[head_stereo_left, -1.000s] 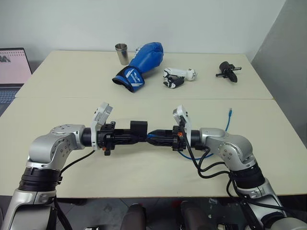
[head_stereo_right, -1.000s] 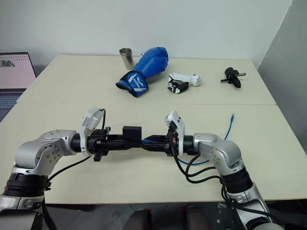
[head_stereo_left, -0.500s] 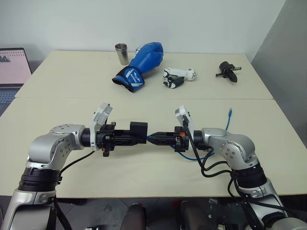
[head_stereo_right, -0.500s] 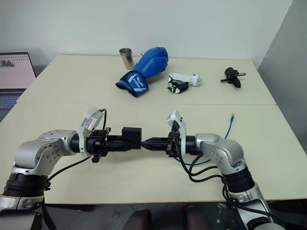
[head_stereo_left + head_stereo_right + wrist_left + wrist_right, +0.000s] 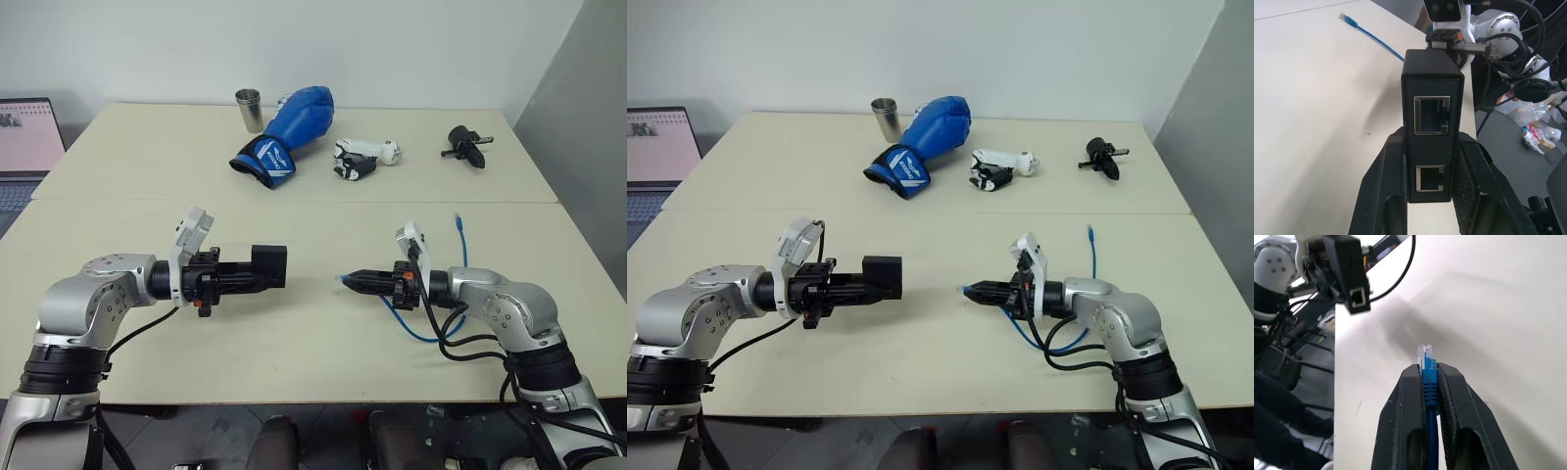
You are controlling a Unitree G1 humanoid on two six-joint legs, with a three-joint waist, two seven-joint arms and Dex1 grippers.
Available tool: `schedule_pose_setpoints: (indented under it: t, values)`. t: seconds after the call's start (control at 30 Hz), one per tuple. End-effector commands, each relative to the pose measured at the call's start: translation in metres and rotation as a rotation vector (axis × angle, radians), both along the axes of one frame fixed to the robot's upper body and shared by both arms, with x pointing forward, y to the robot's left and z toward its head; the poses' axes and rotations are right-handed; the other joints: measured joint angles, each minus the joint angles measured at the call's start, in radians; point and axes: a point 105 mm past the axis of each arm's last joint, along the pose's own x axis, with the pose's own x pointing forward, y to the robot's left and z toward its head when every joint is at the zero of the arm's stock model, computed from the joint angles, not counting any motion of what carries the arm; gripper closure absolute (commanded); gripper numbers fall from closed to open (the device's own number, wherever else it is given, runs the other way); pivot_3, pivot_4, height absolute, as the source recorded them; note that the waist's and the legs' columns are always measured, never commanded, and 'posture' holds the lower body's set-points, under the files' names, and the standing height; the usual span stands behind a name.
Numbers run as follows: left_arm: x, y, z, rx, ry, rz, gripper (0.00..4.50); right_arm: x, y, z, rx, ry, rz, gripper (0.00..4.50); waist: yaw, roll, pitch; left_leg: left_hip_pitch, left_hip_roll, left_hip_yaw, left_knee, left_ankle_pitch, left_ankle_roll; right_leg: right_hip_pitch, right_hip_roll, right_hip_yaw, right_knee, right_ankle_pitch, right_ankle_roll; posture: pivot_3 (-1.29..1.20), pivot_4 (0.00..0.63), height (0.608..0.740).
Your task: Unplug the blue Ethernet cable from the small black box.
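Plug and box [image 5: 267, 265] are apart, with bare worktop [image 5: 313, 323] between them. The left end effector [image 5: 257, 273] clamps the box, its ports empty, facing right. The right end effector [image 5: 345, 280] pinches the cable [image 5: 1429, 377] behind its plug, long axis pointing left at the box. No containers are involved.

Head views: looked from above, forward and down over a cream table [image 5: 294, 352]; the two arms rose from the lower corners, a laptop [image 5: 24, 147] sat at the left edge.
Left wrist view: sat very near, along the left gripper [image 5: 1432, 196], facing the small black box [image 5: 1432, 98]; the right gripper [image 5: 1449, 39] stood behind, at upper centre.
Right wrist view: sat equally near, along the right gripper [image 5: 1430, 382], facing the blue Ethernet cable [image 5: 1428, 372].
Shared: each wrist view showed the opposite arm and the tabletop.
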Motion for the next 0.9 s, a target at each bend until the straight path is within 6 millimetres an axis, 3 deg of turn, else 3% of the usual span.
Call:
schedule_pose_setpoints:
  t: [0.03,0.2,0.27,0.37,0.53,0.67,0.77,0.8,0.9]
  values:
    - [0.003,0.001,0.009,-0.007,-0.055,0.028,3.71,0.048,-0.02,0.02,-0.009,-0.194,-0.295,4.41,-0.002,0.0,0.0,0.0,0.0,0.0,0.0,0.0,0.0,0.0,0.0,0.0,0.0,0.0,0.0,0.0,0.15,0.74]
    - [0.008,-0.011,0.002,-0.005,-0.079,0.053,3.71,0.101,-0.047,0.009,-0.234,-0.376,-0.642,4.41,-0.003,0.001,0.0,0.0,0.0,0.001,0.0,0.0,0.0,0.0,0.0,0.0,0.0,0.0,0.0,0.0,0.15,0.74]
    - [0.008,-0.016,-0.001,-0.008,-0.091,0.057,3.71,0.112,-0.057,0.005,-0.293,-0.406,-0.726,3.71,-0.002,0.001,0.0,0.0,0.0,0.002,0.0,0.0,0.0,-0.001,-0.001,0.001,0.0,0.003,-0.005,0.0,0.15,0.74]
    - [0.011,-0.018,-0.004,0.0,-0.121,0.086,3.71,0.117,-0.058,0.003,-0.298,-0.413,-0.739,3.14,0.0,0.001,0.0,-0.001,-0.001,0.002,0.0,0.0,0.0,-0.001,-0.001,0.002,-0.001,0.003,-0.005,0.0,0.15,0.74]
    - [0.02,-0.015,-0.008,-0.006,-0.167,0.176,3.71,0.107,-0.052,0.012,-0.264,-0.448,-0.671,1.96,0.0,0.002,0.001,-0.001,-0.001,0.003,0.0,0.0,0.0,-0.001,-0.001,0.002,0.0,0.003,-0.005,0.0,0.15,0.74]
    - [0.036,-0.009,-0.01,-0.002,-0.247,0.301,3.71,0.088,-0.036,0.025,-0.238,-0.525,-0.518,1.09,0.003,0.002,0.001,-0.001,-0.001,0.002,0.0,0.0,0.0,-0.001,-0.001,0.002,0.0,0.003,-0.005,0.0,0.15,0.74]
    - [0.07,0.011,-0.007,0.003,-0.394,0.6,3.71,0.047,0.0,0.037,-0.172,-0.544,-0.222,0.53,0.006,0.003,0.002,0.0,0.0,0.001,0.0,0.0,0.0,0.0,-0.001,0.002,0.0,0.003,-0.005,0.0,0.15,0.74]
    - [0.085,0.028,-0.004,-0.003,-0.443,0.768,3.71,0.033,0.01,0.038,-0.163,-0.537,-0.133,0.37,0.009,0.004,0.002,0.0,-0.001,0.001,0.0,0.0,0.0,0.0,-0.001,0.001,0.0,0.003,-0.005,0.0,0.15,0.74]
    - [0.099,0.055,-0.011,0.03,-0.507,0.996,3.71,0.014,0.025,0.04,-0.171,-0.536,-0.027,0.36,0.003,0.003,0.002,-0.001,0.0,0.0,0.001,0.0,0.0,0.0,-0.001,0.001,0.0,0.003,-0.005,0.0,0.15,0.74]
